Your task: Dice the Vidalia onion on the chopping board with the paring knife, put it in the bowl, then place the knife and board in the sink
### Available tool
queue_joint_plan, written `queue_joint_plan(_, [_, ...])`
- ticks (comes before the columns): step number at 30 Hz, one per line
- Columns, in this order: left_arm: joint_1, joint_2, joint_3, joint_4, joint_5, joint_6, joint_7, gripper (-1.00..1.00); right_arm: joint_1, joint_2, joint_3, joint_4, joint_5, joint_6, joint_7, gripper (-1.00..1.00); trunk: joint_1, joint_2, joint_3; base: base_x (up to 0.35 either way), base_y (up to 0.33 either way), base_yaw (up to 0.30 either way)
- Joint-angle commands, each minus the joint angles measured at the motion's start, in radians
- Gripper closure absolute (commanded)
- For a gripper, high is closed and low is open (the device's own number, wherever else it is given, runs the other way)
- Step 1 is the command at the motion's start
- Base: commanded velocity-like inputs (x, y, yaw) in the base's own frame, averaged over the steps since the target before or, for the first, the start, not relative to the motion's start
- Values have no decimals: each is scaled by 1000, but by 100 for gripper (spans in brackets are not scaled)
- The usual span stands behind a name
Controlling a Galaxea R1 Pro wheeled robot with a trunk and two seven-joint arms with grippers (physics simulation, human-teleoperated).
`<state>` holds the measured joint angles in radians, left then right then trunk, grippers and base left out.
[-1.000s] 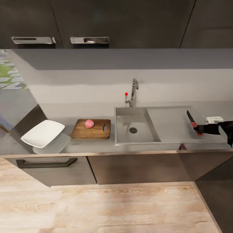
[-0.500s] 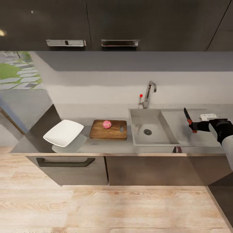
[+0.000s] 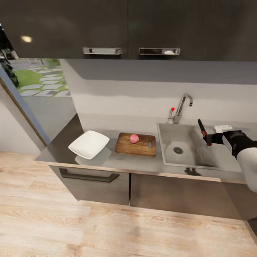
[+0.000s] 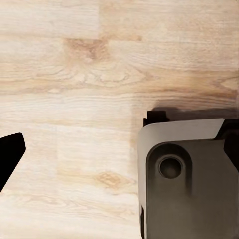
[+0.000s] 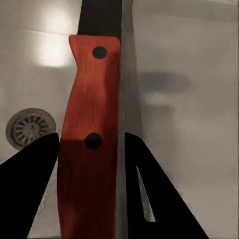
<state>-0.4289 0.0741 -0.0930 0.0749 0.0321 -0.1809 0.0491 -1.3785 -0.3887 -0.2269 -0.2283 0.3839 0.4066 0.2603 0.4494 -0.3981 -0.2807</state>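
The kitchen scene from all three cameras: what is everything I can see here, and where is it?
White shallow square bowl: one, on the grey countertop, left of the board.
Brown wooden chopping board: one, between bowl and sink.
Pinkish round onion: one, whole, on the board.
Stainless-steel sink: one, with a round drain; chrome faucet with a red knob behind it.
Small white object: one, on the counter behind the right arm; too small to identify.
Dark wall cabinets: above, with two metal handles.
Light wooden floor: below.
Red-handled paring knife: one, dark blade, held over the sink.
Right gripper: black, shut on the knife handle.
Left wrist camera: faces the floor.
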Motion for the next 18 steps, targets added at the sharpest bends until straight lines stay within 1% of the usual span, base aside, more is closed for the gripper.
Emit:
queue_joint_plan(1, [-2, 0, -8, 5, 3, -8, 3, -100, -1, 1, -8, -2, 10, 4, 7, 100, 1, -2, -1, 0, 0, 228])
queue_joint_plan(8, [-2, 0, -8, 5, 3, -8, 3, -100, -1, 3, -8, -2, 10, 4, 5, 100, 1, -2, 7, 0, 0, 228])
queue_joint_plan(11, [-2, 0, -8, 5, 3, -8, 3, -100, -1, 12, -8, -2, 11, 4, 5, 100, 1, -2, 10, 0, 0, 228])
queue_joint_plan(14, [-2, 0, -8, 5, 3, -8, 3, -100, -1, 14, -7, -2, 12, 4, 4, 100, 1, -2, 13, -2, 0, 228])
queue_joint_plan(18, [-2, -1, -8, 5, 3, -8, 3, -100, -1, 23, -7, -2, 12, 4, -11, 100, 1, -2, 18, -86, 55, 228])
